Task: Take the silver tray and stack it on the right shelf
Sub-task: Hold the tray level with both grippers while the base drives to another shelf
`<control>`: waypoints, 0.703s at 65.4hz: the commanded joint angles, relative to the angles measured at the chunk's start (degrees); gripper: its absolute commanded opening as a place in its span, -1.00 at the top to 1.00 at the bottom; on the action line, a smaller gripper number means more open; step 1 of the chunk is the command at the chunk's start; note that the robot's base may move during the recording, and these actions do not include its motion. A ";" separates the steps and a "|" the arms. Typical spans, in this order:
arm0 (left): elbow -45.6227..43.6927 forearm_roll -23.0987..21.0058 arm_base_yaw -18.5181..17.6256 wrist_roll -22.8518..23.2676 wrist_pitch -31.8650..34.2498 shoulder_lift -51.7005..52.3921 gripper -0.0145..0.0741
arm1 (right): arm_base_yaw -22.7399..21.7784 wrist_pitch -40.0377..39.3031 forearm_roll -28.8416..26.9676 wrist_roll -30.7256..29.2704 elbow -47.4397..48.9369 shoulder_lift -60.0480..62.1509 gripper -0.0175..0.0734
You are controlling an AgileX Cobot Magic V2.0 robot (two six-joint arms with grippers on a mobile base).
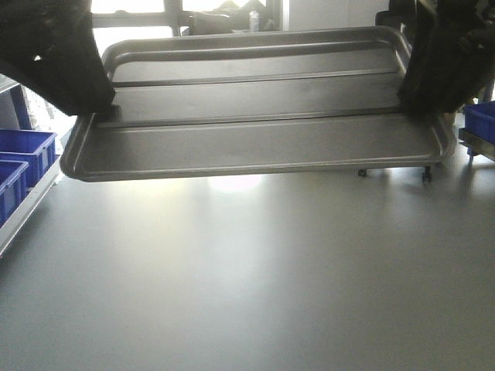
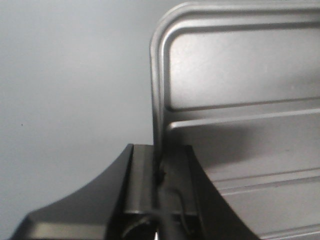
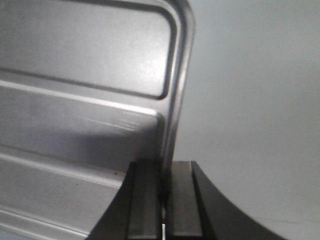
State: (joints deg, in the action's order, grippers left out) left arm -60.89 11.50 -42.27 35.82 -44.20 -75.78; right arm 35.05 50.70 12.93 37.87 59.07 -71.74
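- one silver tray, held clear above the grey floor, roughly level.
- left gripper closed tight on its left rim; right gripper closed tight on its right rim.
- open room beneath the near edge; blue bins on a shelf at the left.

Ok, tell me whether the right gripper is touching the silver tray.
Touching. The right wrist view shows the right gripper, fingers pressed on both sides of the silver tray at its rim, no gap.

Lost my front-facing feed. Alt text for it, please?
The silver tray is held off the grey surface, left gripper on its left rim, right gripper on its right rim. Blue bins sit far left.
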 commanded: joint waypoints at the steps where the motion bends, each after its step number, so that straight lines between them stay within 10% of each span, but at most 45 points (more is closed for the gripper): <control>1: -1.50 1.46 -0.38 -0.41 2.34 1.59 0.90 | 0.10 -2.43 1.85 -1.10 1.60 1.52 0.49; 46: -1.50 1.46 -0.38 -0.41 2.23 1.59 0.90 | 0.10 -2.43 1.85 -1.10 1.60 1.52 0.49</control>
State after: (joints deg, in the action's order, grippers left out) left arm -60.89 11.50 -42.27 35.82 -44.20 -75.86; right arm 35.05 50.48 12.93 37.87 59.07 -71.74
